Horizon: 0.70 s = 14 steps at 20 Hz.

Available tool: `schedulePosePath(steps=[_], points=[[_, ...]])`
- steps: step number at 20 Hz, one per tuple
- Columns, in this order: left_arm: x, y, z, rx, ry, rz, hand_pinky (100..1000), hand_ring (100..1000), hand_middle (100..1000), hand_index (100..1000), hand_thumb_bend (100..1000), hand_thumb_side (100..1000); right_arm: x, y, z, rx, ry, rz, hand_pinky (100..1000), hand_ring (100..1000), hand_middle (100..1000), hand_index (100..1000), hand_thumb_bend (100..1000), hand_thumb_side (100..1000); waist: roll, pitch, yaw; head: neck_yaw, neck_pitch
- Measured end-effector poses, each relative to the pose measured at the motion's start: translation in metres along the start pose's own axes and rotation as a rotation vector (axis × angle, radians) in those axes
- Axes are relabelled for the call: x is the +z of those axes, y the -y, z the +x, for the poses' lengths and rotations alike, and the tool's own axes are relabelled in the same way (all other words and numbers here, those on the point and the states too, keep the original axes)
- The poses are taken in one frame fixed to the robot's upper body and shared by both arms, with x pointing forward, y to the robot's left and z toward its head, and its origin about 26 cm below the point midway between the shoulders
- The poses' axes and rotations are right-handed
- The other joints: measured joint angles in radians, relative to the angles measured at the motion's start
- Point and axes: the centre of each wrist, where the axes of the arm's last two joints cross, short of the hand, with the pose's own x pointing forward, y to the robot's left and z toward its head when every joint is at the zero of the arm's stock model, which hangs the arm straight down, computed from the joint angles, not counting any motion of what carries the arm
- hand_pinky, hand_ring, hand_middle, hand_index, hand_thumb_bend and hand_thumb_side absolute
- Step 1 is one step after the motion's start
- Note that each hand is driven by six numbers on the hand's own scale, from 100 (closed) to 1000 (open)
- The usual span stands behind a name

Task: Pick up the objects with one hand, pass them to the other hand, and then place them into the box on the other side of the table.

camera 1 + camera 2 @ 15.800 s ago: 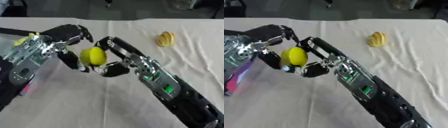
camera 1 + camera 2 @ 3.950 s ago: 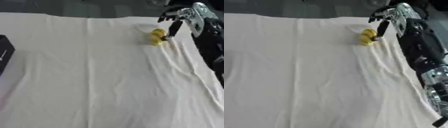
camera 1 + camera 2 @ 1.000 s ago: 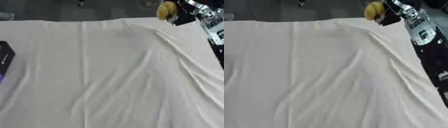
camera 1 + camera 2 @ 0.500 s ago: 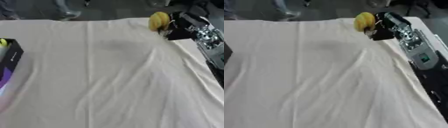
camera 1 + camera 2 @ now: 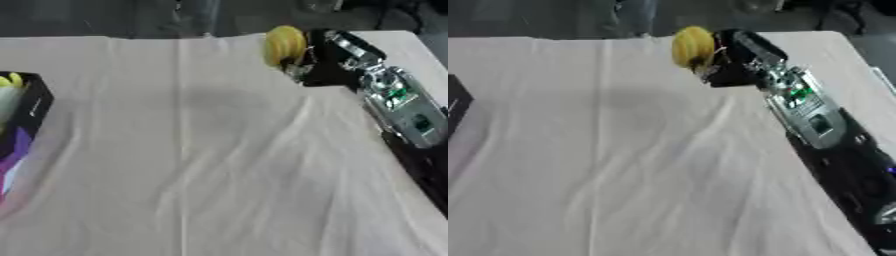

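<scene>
the yellow object (image 5: 285, 44) is held upright in the right hand (image 5: 320, 62), fingers curled round it, above the table's (image 5: 219, 150) far edge, right of the middle; the box (image 5: 19, 125) lies well apart at the left edge.

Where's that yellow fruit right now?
The yellow fruit is in the right hand, near the table's far edge, toward the right in both views.

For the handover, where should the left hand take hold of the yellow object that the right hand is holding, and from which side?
Probably its bare left face, approached from the left. The right hand covers the right side of the yellow object, while its rounded left side shows free above the white cloth. The left hand is not in view.
</scene>
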Motion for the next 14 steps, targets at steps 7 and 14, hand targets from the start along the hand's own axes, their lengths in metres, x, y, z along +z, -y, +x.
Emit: schedulePosePath(steps=[7, 14], points=[[-0.005, -0.001, 0.03, -0.007, 0.13, -0.114, 773, 709, 651, 719, 751, 440, -0.011, -0.05, 0.012, -0.047, 0.044, 0.103, 775, 604, 435, 516, 100, 100, 0.001, -0.003, 0.004, 0.003, 0.002], [-0.011, 0.003, 0.063, 0.04, 0.257, -0.267, 767, 702, 652, 722, 739, 457, -0.018, -0.086, 0.018, -0.037, 0.093, 0.183, 775, 604, 446, 528, 100, 100, 0.005, -0.005, 0.009, 0.003, 0.009]])
